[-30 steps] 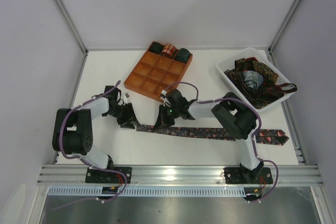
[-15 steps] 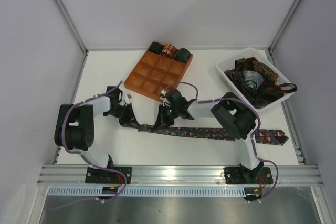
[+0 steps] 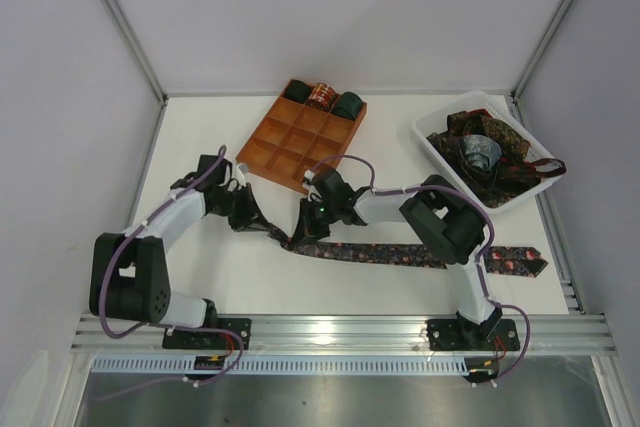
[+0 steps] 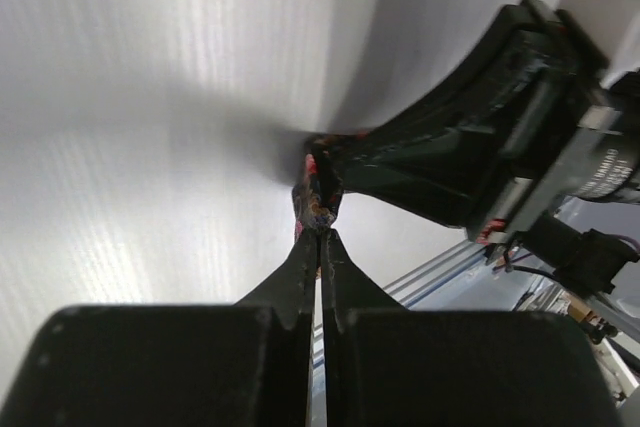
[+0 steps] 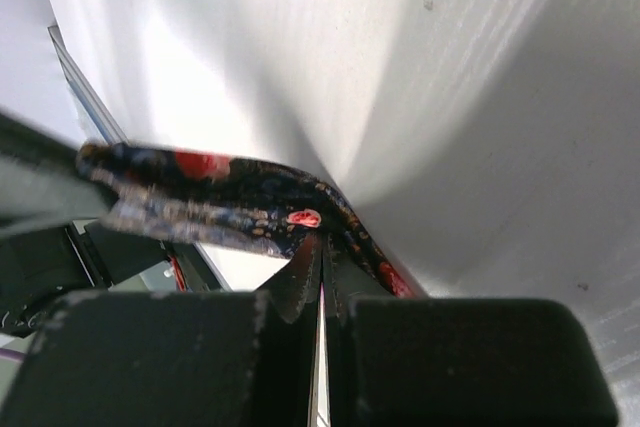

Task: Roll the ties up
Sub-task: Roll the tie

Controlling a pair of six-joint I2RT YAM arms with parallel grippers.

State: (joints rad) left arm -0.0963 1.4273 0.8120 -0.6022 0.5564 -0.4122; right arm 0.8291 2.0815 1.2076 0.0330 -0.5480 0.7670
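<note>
A dark tie with red floral print lies flat across the table, its wide end at the right. My left gripper is shut on the tie's narrow left end. My right gripper is shut on the tie just to the right, where the fabric bends up. The two grippers stand close together. Three rolled ties sit in the tray's back row.
An orange-brown gridded tray stands behind the grippers. A white bin at the back right holds several loose ties. The metal rail runs along the near edge.
My left gripper has moved right and back with the tie's narrow end, closing on my right gripper. The left arm has stretched out. The right gripper has barely moved.
</note>
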